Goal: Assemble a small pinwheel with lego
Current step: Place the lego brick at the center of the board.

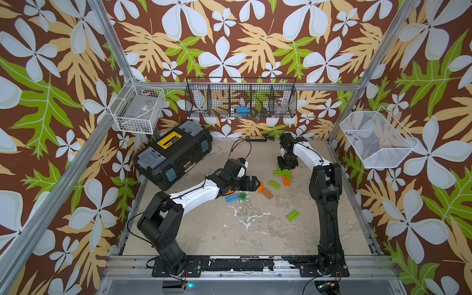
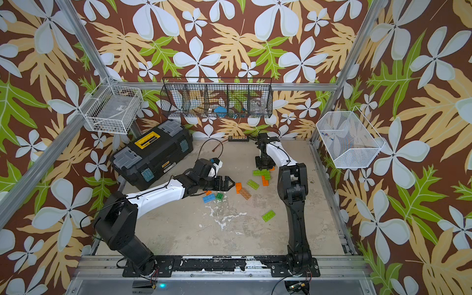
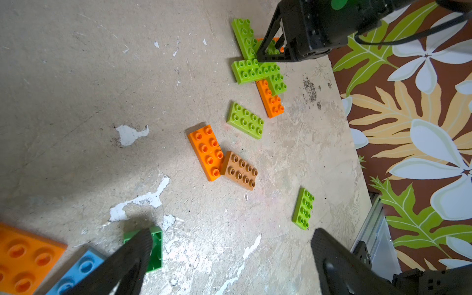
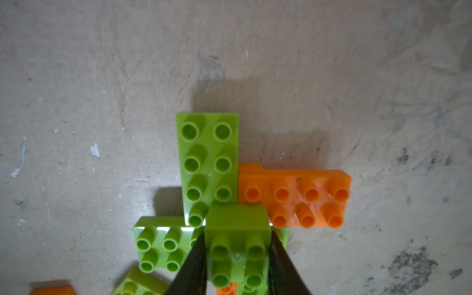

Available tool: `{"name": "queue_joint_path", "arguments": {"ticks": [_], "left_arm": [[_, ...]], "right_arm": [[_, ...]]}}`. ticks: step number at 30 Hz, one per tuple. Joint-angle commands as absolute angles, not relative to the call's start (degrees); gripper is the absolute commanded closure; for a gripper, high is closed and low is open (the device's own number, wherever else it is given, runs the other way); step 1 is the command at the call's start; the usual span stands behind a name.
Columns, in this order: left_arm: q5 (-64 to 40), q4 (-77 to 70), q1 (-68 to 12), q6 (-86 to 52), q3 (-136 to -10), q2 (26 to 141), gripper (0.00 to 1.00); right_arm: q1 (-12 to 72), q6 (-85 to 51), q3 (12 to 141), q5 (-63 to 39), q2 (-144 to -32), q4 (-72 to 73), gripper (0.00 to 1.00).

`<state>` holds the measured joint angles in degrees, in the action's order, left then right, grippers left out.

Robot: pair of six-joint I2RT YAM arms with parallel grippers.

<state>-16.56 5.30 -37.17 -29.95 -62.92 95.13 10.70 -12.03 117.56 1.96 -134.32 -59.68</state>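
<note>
Right pincer (image 4: 237,233): clenched on a small lime square brick (image 4: 237,245), one finger on each side wall. Directly under it is the hub of the part-built pinwheel (image 3: 255,69). A long lime plate (image 4: 208,163) runs out beyond the tips, an orange plate (image 4: 293,196) goes off to one side, and a second lime plate (image 4: 158,245) to the other. Cannot tell whether the square brick is seated on the studs.

Risk, judged: if pressed off the stud grid, the brick could tip a blade or shove the whole cross along the bench (image 4: 76,76), since nothing braces it. A lift without a clean release could pull the hub up too.

Left pincer (image 3: 232,235): released, jaws wide, empty, well apart from the pinwheel. A dark green square brick (image 3: 157,252) lies just beside one finger, with a blue brick (image 3: 76,268) near it; a sweep there would scatter them. A spare orange plate (image 3: 207,153), a tan plate (image 3: 240,169) and a loose lime plate (image 3: 245,120) lie between the two pincers.
</note>
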Motion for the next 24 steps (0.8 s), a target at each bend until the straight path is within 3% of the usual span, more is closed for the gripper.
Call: {"name": "queue_joint_path", "arguments": {"ticks": [1,4,7,10,14,18,24], "left_arm": [[-16.8,5.3,-37.1,-29.7,-62.5,94.7,0.00],[-17.0,5.1,-37.1,-29.8,-62.1,94.6,0.00],[-17.0,4.9,-37.1,-29.8,-61.6,94.3,0.00],[-16.7,4.9,-37.1,-29.7,-61.3,93.6,0.00],[-15.0,5.2,-37.0,-29.5,-60.4,90.9,0.00],[-12.8,3.5,-37.1,-29.9,-55.2,84.3,0.00],[-13.3,-1.6,-37.3,-34.0,-42.1,72.7,0.04]], "right_arm": [[10.4,-12.9,116.8,2.3,-133.8,-60.1,0.64],[10.1,-13.2,116.6,2.3,-133.6,-60.1,0.59],[9.8,-13.5,116.5,2.3,-132.7,-59.9,0.43],[9.9,-13.6,116.7,2.2,-131.2,-59.9,0.36],[9.8,-14.4,113.5,3.2,-125.9,-58.5,0.35],[10.7,-15.1,101.0,2.6,-114.5,-51.3,0.36],[19.4,-12.9,82.6,0.2,-102.6,-42.0,0.35]]}}
